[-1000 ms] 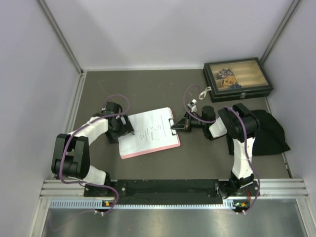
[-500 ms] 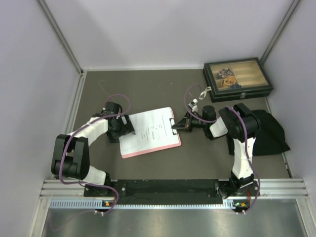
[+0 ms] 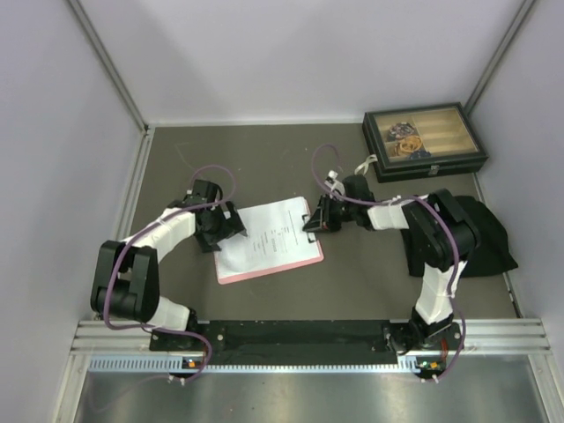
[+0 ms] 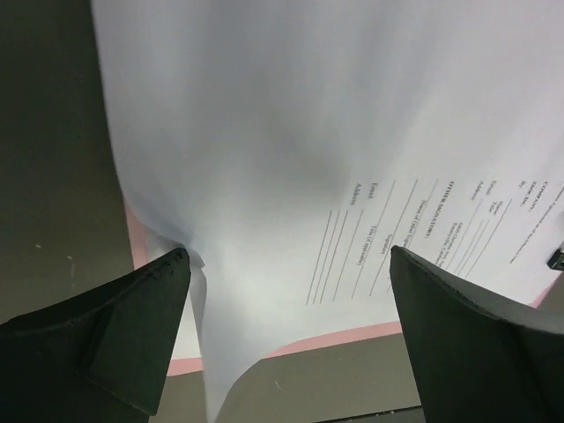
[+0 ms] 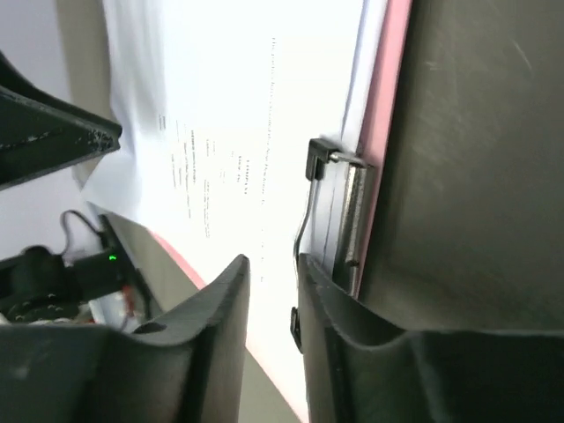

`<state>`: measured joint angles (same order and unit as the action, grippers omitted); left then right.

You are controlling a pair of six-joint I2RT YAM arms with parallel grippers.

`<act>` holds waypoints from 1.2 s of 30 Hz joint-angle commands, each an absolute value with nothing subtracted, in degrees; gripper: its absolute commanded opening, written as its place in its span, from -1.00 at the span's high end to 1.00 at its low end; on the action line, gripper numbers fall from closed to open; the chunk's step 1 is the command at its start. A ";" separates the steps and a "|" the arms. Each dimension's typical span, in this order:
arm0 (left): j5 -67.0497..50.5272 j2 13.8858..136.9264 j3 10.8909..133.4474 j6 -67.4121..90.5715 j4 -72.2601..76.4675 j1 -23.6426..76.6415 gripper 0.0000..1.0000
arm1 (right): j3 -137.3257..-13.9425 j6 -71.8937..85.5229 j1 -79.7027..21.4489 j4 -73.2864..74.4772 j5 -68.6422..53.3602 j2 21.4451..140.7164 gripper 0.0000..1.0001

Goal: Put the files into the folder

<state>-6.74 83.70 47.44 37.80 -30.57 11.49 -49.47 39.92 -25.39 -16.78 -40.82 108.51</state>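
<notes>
**Right fingers (image 3: 312, 222) loosen at the clip (image 3: 307, 214); files (image 3: 271, 231) lie on the folder (image 3: 264, 269)**

Top view: The pink folder lies flat on the desk (image 3: 291, 167). The files cover nearly all of it, so pink shows only along its near and right edges. The clip sits at the folder's right short edge, and the right fingers are right at it. The left fingers (image 3: 231, 222) are at the folder's opposite, left edge. A dark box (image 3: 425, 141) stands well beyond the folder's far right corner. A black cloth (image 3: 480, 233) lies to the folder's right, under the right arm. A second ago the right arm was folded close beside the folder. Now its wrist has swung toward the far side and reaches the clip from there. The left wrist has turned and edged toward the folder's far left corner. The folder and files sit about where they were.

Left wrist view: The left fingers are spread wide, one at each side of the frame, and clamp nothing. Between them the top sheet, sparsely printed with form lines, bows up off the folder. Pink shows beneath its curled edge.

Right wrist view: The right fingers, shut a second ago, now stand apart by a narrow slit with nothing caught in it. The metal clip lies just past their tips, pinning the white sheets to the folder's edge. The left fingers show beyond the folder's other end.
</notes>
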 commanded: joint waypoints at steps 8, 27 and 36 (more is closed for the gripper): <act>3.60 76.12 50.80 39.11 -37.17 12.48 -0.97 | -68.55 20.92 -32.52 27.14 -10.30 100.03 -0.31; -4.31 69.70 49.48 39.11 -34.71 13.18 -0.97 | -66.53 40.51 -57.39 35.51 15.38 97.91 -0.16; -2.29 68.12 50.27 35.51 -35.95 13.18 -0.97 | -66.71 41.84 -57.57 33.31 14.50 102.48 -0.15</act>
